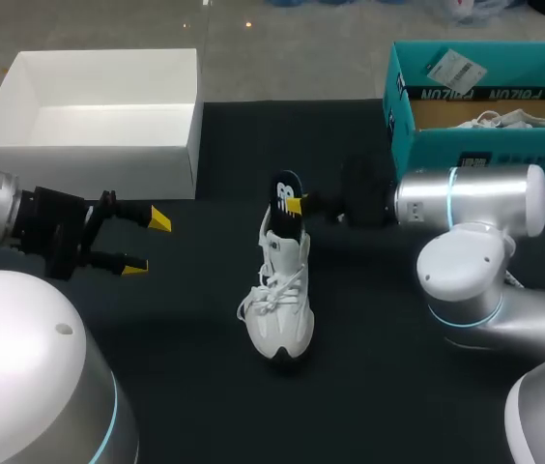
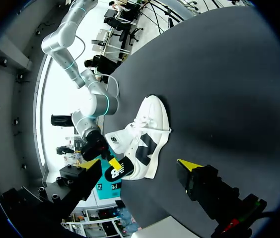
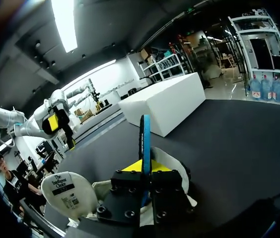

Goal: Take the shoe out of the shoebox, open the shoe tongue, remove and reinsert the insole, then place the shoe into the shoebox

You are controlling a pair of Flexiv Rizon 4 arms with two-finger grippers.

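Right tool [image 1: 297,205] pinches the black, blue-edged foam insole [image 1: 287,190]. The unheld white laced sneaker [image 1: 280,290] may topple when pulled. Left tool [image 1: 147,244] gapes empty.

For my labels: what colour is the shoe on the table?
The shoe is white; the head view shows it best.

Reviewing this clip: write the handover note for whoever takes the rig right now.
Left claw: open, empty, beside the white lace-up sneaker.
Right claw: shut on the black printed insole, upright in the sneaker's heel opening.
Done: sneaker out, standing on the black table; white cardboard shoebox empty.
Left: finish the insole step (out or in, cannot tell), then box the sneaker.
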